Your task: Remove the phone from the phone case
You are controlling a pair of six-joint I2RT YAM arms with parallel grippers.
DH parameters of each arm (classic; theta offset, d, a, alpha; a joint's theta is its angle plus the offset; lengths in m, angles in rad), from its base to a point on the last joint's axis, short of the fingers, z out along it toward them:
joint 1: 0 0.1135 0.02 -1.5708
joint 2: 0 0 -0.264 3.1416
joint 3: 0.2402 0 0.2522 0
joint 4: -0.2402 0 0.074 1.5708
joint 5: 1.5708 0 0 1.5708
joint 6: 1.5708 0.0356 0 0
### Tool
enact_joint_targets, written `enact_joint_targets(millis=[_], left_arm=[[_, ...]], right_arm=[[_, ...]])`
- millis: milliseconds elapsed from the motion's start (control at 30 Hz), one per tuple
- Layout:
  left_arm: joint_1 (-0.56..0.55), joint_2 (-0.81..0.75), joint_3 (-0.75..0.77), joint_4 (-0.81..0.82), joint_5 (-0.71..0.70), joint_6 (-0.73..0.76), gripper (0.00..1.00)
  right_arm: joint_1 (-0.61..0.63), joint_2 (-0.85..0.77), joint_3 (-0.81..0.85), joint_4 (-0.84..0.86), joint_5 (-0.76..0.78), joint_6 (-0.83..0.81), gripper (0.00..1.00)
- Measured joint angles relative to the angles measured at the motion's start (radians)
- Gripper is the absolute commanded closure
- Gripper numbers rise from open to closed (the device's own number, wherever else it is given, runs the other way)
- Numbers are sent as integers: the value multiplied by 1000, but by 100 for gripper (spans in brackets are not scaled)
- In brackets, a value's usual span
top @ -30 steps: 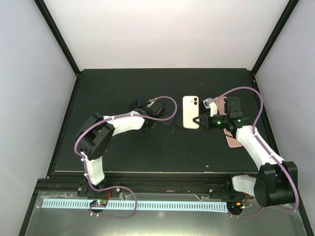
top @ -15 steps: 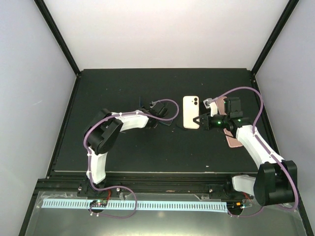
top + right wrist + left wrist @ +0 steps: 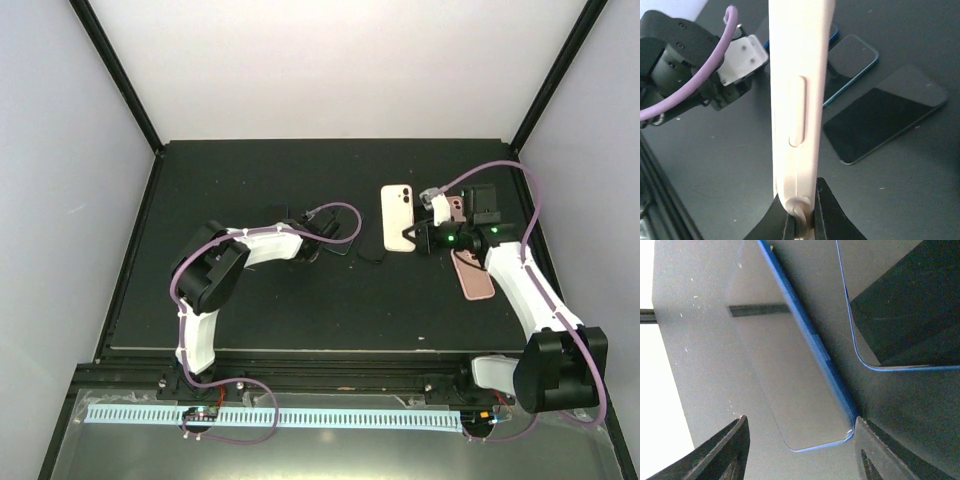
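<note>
— Right pincer [image 3: 800,222]?
— Clamped shut on the bottom end of the cream rounded phone case [image 3: 797,100], which stands upright.
— Left pincer [image 3: 800,440]?
— Fingers apart; a blue-rimmed dark phone's [image 3: 816,345] corner lies between them, on the black tabletop [image 3: 300,310].

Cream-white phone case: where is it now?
Top view, right of centre: the cream-white phone case is pinched at its near end by the right gripper, with a pink phone lying to its right.
</note>
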Motion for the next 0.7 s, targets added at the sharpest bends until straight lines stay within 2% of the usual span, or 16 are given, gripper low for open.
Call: enact_joint_targets(millis=[267,500,700], left_arm=[[0,-81,-8,-58,69,-103,33],[0,-318,-91,-59,169,-179,28],[0,-546,-197,-32,333,-237,28]], right_arm=[[-26,23,142,-211,158,-147,99],[-51,66,192,-418,251,-265,99],[-74,103,193,-593,301,-374,99]])
